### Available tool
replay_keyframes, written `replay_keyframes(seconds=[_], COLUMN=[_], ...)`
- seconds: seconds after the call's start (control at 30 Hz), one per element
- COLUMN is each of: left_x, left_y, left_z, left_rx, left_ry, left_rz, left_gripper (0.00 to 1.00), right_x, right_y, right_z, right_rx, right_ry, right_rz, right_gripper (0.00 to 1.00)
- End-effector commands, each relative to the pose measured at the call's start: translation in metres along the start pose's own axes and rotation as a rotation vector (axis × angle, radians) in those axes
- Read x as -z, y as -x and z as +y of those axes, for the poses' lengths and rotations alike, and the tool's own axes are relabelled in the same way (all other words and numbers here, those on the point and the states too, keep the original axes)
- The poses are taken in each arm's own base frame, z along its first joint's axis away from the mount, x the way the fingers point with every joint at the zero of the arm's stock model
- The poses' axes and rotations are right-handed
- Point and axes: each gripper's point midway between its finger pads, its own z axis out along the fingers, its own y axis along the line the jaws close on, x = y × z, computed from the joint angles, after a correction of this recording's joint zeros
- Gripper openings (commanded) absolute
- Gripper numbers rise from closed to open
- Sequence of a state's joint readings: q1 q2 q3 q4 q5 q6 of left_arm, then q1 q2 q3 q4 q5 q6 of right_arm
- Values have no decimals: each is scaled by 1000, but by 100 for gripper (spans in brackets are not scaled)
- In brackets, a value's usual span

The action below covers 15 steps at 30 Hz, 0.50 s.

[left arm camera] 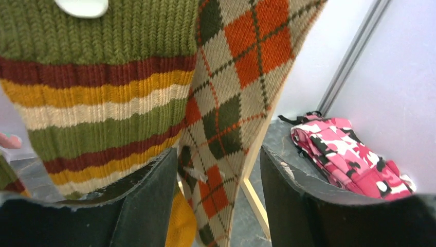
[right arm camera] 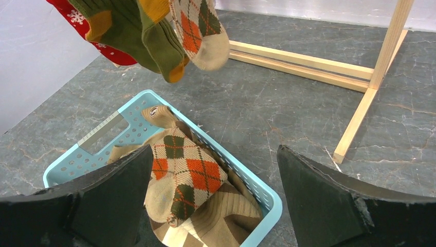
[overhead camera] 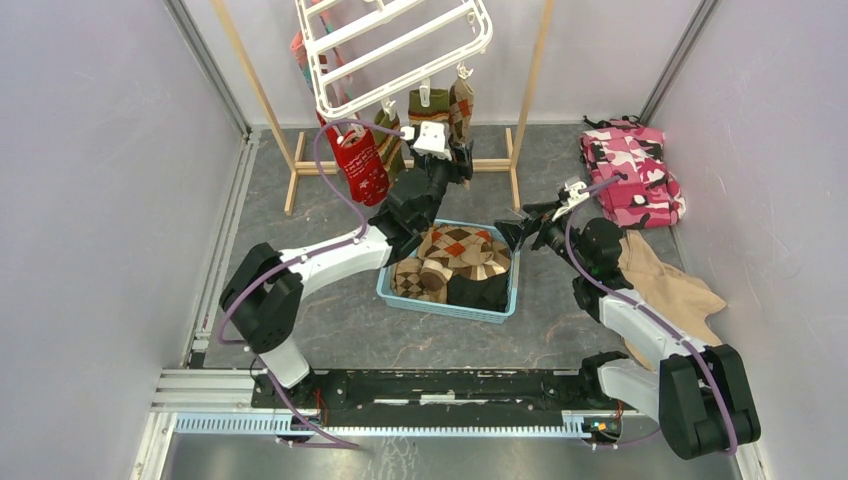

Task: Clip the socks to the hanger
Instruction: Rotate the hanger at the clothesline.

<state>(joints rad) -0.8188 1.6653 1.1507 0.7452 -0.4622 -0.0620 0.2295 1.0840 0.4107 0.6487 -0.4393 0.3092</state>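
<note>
Tan-and-orange sock (left arm camera: 231,103) hangs from the hanger (overhead camera: 400,50) at the surface's (overhead camera: 350,320) far edge, between the part-open jaws of the left claw (left arm camera: 218,154). A closing pull could tear it from its clip (overhead camera: 465,72). The right claw (right arm camera: 216,149) gapes wide near the basket (right arm camera: 67,164) of socks (right arm camera: 185,170).

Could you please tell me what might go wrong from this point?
The left end effector, jaws open, straddles the argyle sock hanging from the hanger; closing and pulling might tug it off its clip.
The striped sock hangs close beside it and could snag.
The right end effector hovers open over piled socks in the basket; it may grab several.
</note>
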Motion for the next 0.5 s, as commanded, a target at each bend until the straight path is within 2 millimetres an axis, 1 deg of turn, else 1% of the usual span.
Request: replay_keyframes(seconds=[0.0, 0.1, 0.17, 0.3, 0.4, 0.47], left_x=[-18, -25, -28, -28, -23, -18], left_y=[28, 25, 24, 26, 31, 34], left_z=[4, 3, 4, 2, -2, -5], left_rx=[-1, -33, -40, -55, -71, -93], left_ry=[89, 108, 120, 115, 72, 35], left_rz=[-96, -96, -97, -101, -96, -88], left_gripper=[65, 64, 61, 42, 25, 17], right_x=[-2, -2, -2, -2, -2, -2], right_y=[2, 1, 1, 1, 1, 0], right_z=[2, 2, 2, 3, 3, 3], right_rx=[9, 9, 10, 10, 10, 11], right_ry=[6, 7, 8, 11, 13, 13], right_rz=[-10, -8, -8, -8, -6, -5], right_gripper=[97, 97, 97, 97, 97, 97])
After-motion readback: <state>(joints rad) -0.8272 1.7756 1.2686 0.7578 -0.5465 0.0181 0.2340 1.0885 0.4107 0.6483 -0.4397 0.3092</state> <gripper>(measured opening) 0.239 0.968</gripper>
